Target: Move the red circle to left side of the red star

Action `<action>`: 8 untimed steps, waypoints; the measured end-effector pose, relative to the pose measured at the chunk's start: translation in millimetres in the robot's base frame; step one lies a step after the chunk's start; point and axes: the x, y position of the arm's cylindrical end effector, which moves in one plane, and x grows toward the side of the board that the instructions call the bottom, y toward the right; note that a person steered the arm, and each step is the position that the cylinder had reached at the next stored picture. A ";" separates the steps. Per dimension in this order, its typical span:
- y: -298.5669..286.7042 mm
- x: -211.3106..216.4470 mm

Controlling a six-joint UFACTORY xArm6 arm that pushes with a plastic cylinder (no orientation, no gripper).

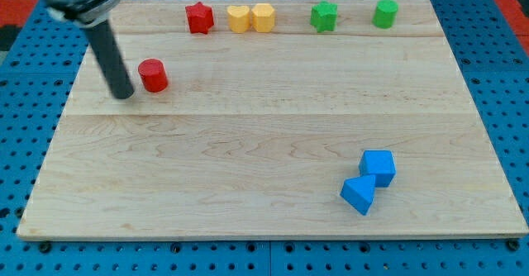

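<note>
The red circle (pixel 153 75) is a short red cylinder at the upper left of the wooden board (pixel 273 127). The red star (pixel 199 17) sits near the board's top edge, up and to the right of the circle. My tip (pixel 124 93) rests on the board just left of the red circle and slightly below it, with a small gap between them. The dark rod slants up to the view's top left.
A yellow heart (pixel 238 18) and a yellow hexagon block (pixel 263 16) sit touching, right of the star. Two green blocks (pixel 324 16) (pixel 384 13) lie further right. A blue cube (pixel 378 167) and blue triangle (pixel 359 194) sit at lower right.
</note>
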 end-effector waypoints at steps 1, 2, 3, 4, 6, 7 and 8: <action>22.1 14.5; 42.6 -10.7; 37.9 -44.0; 36.0 -51.2; 53.1 -35.2; 68.0 -73.2; 68.0 -117.2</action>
